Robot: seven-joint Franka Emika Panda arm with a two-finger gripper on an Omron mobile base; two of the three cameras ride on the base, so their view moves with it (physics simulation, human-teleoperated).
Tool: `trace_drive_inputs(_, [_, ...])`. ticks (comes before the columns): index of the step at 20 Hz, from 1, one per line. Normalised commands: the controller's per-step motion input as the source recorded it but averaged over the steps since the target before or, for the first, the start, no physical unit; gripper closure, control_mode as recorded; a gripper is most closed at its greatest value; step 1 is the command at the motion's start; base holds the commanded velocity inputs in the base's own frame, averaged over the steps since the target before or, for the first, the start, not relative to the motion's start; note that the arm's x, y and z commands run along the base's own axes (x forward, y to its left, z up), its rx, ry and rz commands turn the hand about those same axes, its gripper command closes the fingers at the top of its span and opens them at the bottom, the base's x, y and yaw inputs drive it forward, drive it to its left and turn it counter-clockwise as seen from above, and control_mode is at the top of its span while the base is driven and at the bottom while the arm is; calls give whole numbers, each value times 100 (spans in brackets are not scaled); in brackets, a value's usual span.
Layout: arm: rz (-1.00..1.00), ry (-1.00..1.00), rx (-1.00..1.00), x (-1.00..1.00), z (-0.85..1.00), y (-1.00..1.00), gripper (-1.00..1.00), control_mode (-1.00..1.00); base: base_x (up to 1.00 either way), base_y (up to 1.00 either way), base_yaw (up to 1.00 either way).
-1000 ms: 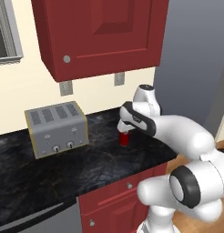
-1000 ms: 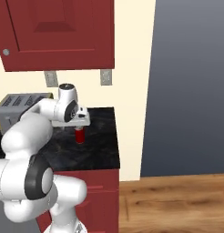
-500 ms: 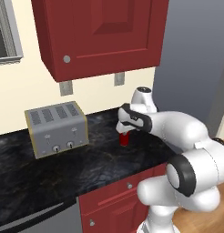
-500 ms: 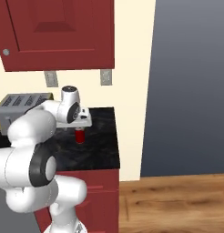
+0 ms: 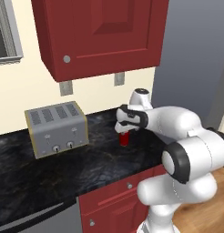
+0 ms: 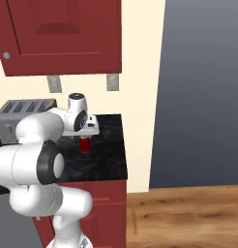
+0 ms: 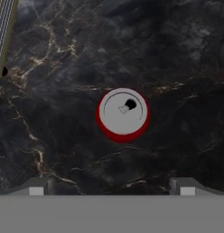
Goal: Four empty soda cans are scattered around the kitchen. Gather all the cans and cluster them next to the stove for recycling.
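One red soda can [image 5: 124,139] with a silver top stands upright on the black marbled countertop [image 5: 63,168], near its right end. My gripper [image 5: 124,131] hangs straight above the can [image 6: 84,145], pointing down, with a gap between them. From the hand camera I look down on the can's top [image 7: 123,113], which sits near the middle of the picture. The gripper [image 7: 111,186] is open, its fingertips [image 7: 37,187] wide apart and nothing between them. The stove is out of view.
A silver four-slot toaster [image 5: 57,128] stands on the counter left of the can. Dark red wall cabinets [image 5: 100,34] hang overhead. The countertop ends [image 6: 125,150] just right of the can, beside a tall grey panel [image 6: 203,97].
The arm's elbow has swung up while the hand stayed over the can. The can has not moved and the jaws stay wide.
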Motion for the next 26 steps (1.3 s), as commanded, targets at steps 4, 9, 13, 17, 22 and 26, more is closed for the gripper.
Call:
trace_drive_inputs(4, [0, 0, 0, 23, -15, 4, -100, -100, 0, 0, 0])
trace_drive_inputs(9, [0, 0, 0, 24, -14, 5, -100, -100, 0, 0, 0])
trace_drive_inputs(13, [0, 0, 0, 22, -14, 1, -100, -100, 0, 0, 0])
trace_drive_inputs(17, [0, 0, 0, 16, -16, 2, -100, -100, 0, 0, 0])
trace_drive_inputs(22, [0, 0, 0, 11, -15, 2, -100, -100, 0, 0, 0])
trace_drive_inputs(26, [0, 0, 0, 8, -15, 1, -100, -100, 0, 0, 0])
